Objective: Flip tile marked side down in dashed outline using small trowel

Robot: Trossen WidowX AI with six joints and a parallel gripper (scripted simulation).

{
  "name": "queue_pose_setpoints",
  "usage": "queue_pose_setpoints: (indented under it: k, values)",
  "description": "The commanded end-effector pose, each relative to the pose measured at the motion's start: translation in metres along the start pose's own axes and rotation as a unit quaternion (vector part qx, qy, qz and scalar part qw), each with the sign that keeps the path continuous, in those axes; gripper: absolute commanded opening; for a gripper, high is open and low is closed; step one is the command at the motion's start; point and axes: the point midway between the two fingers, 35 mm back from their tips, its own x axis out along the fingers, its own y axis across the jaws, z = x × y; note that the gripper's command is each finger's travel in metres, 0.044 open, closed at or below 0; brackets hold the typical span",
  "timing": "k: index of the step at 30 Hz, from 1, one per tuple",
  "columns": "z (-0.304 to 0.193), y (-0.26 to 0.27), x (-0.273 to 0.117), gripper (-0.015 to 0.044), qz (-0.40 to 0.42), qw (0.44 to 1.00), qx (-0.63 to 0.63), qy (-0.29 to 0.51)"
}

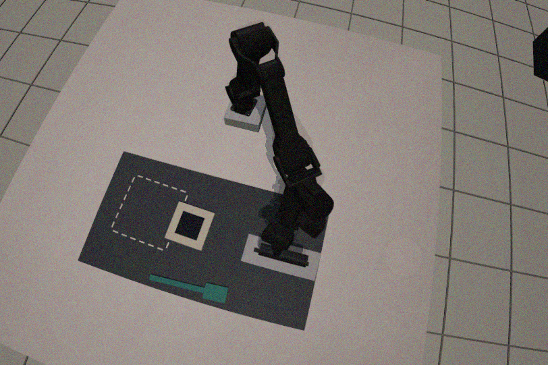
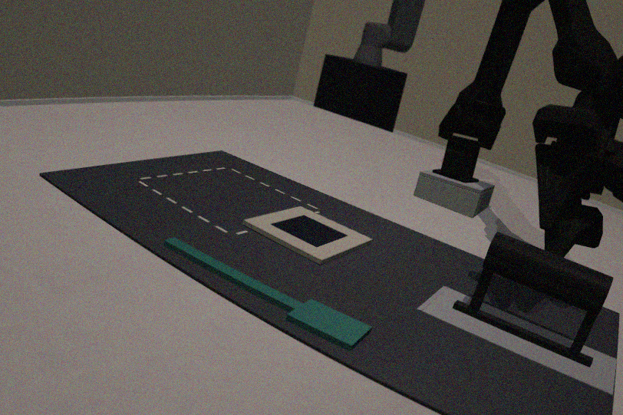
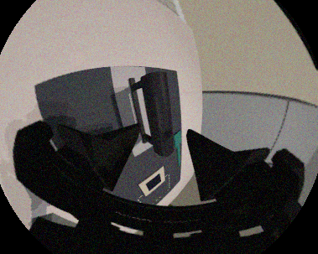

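Note:
The trowel, a pale flat plate (image 1: 249, 251) (image 2: 439, 301) with a raised black bar handle (image 2: 550, 271) (image 3: 159, 108), rests at the mat's right end. My gripper (image 3: 164, 129) is open and empty. Its fingertips are close to the handle, which shows between and beyond them in the wrist view; contact is unclear. The exterior camera sees it partly hidden behind the handle. The cream tile (image 1: 189, 225) (image 2: 308, 231) (image 3: 153, 183) lies flat on the mat, dark square up, overlapping the right edge of the dashed outline (image 1: 140, 176) (image 2: 178, 172), mostly outside it.
A teal flat tool (image 1: 214, 293) (image 2: 330, 323) with a long handle lies along the front of the dark mat (image 1: 102, 241) (image 2: 103, 197). My arm's grey base block (image 1: 241, 122) (image 2: 452, 199) stands behind the mat. Another arm (image 2: 410, 10) stands in the background.

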Motion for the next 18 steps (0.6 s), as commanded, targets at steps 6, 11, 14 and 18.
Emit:
queue_pose_setpoints:
  k: [6,11,14,18]
  values:
    - [-0.014,0.008,-0.005,0.03,-0.028,0.993,-0.117,0.004]
    - [-0.013,0.008,-0.004,0.03,-0.028,0.993,-0.117,0.004]
    - [-0.013,0.008,0.0,0.03,-0.028,0.993,-0.117,0.004]
    - [-0.012,0.007,0.006,0.03,-0.028,0.993,-0.117,0.004]
